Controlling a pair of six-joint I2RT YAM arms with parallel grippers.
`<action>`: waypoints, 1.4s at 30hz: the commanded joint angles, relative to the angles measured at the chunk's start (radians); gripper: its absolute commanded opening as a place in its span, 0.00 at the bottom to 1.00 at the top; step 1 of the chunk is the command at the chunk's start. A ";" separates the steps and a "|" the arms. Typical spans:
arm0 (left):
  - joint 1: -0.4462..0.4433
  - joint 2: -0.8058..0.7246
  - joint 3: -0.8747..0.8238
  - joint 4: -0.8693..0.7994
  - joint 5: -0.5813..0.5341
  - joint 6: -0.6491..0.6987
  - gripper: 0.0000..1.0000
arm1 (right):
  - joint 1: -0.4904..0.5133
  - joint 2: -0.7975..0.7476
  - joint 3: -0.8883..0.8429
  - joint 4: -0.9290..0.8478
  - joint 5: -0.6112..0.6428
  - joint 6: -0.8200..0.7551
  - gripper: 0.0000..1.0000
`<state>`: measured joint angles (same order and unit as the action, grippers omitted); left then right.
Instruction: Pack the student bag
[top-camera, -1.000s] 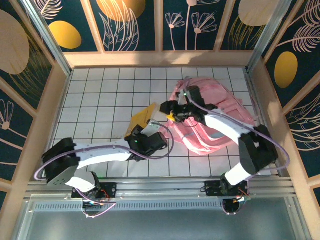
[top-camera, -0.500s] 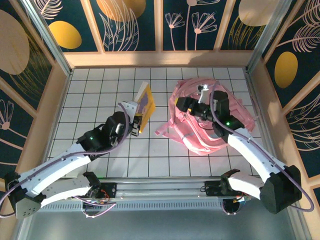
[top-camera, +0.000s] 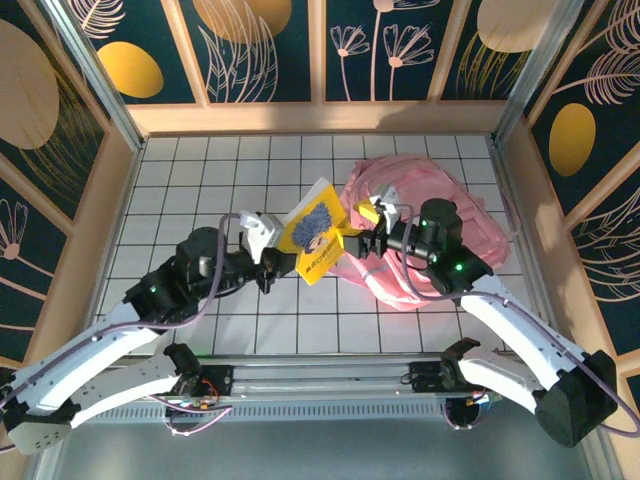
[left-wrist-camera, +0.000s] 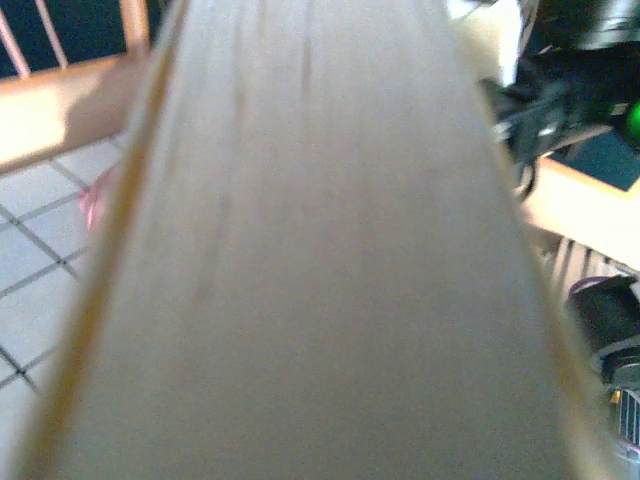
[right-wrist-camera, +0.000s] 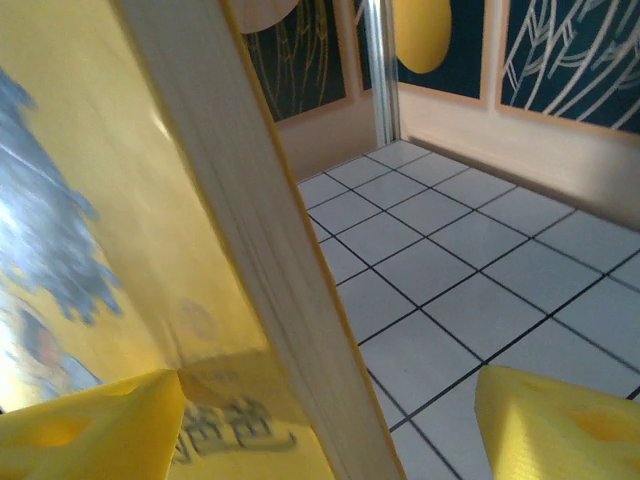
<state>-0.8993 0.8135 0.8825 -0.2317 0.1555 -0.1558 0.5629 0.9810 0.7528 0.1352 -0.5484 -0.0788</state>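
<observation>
You're looking at a glossy-covered book (top-camera: 318, 235) with matt paper edges, pink cloth on the student bag (top-camera: 472, 218), a smooth worktop (top-camera: 190, 190).

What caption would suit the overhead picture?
Yellow book held up beside the pink backpack on a white tiled table.

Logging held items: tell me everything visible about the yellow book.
The yellow book has a blue-grey cover picture, dark characters and a pale page block. Closed, it hangs tilted above the table, beside the student bag. The left tool grips its lower corner; the right tool stands open around its opposite edge.
</observation>
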 joint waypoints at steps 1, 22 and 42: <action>0.007 -0.088 -0.038 0.193 0.121 0.097 0.00 | 0.000 0.029 0.069 -0.083 -0.122 -0.209 0.77; 0.010 0.038 0.027 0.077 0.258 0.131 0.00 | 0.004 0.060 0.197 -0.287 -0.577 -0.228 0.00; 0.151 0.165 -0.169 0.674 0.152 -0.725 0.95 | -0.087 -0.048 -0.210 0.808 0.343 1.104 0.00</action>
<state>-0.7727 0.9577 0.7578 0.1825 0.2592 -0.6258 0.4522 0.9764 0.5701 0.6514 -0.4873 0.7303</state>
